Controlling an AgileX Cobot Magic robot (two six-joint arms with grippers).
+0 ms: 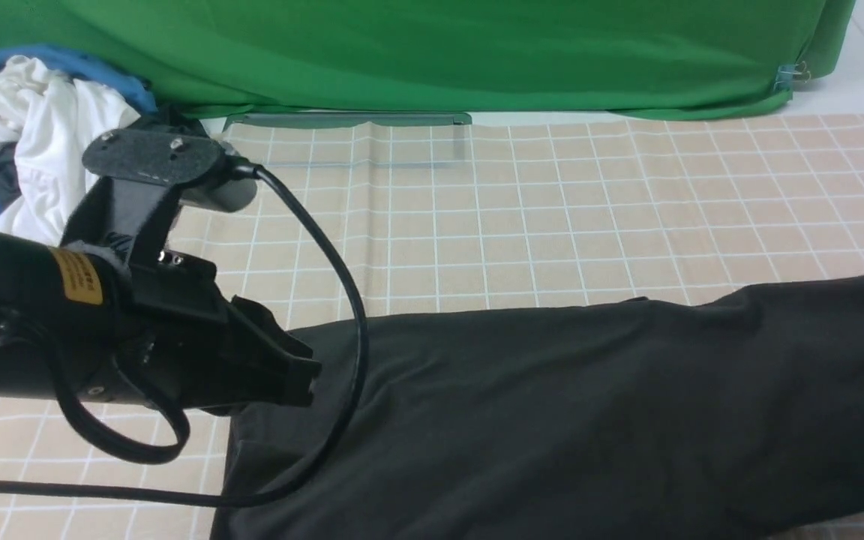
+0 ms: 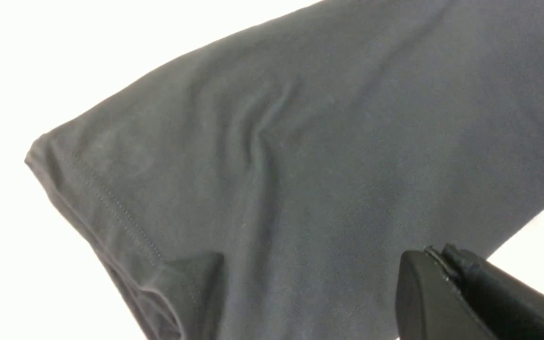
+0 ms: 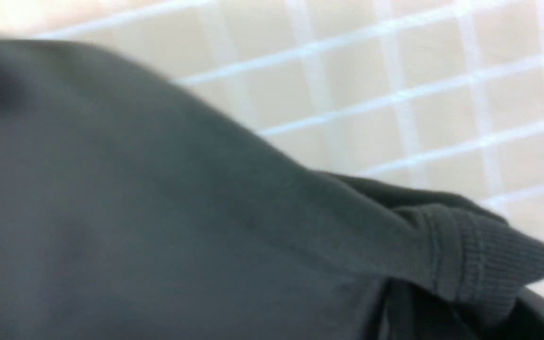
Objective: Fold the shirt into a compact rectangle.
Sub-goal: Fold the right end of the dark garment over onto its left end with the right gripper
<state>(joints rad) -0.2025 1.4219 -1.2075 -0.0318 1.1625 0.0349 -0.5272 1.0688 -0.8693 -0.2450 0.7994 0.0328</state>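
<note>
Black left arm [image 1: 19, 337] reaches level, jaws closed over shirt [image 1: 552, 412].

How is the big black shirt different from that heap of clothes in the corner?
The shirt is black and spread out wide; the clothes heap is white and blue and scrunched up. The shirt lies in front, the clothes heap at the far left. Both are cloth.

A beige tablecloth [image 1: 552, 210] with a white grid is lying spread flat. A green backdrop cloth [image 1: 432, 52] is hanging behind it. A pile of white and blue clothes [image 1: 34, 127] is lying at far left.
</note>
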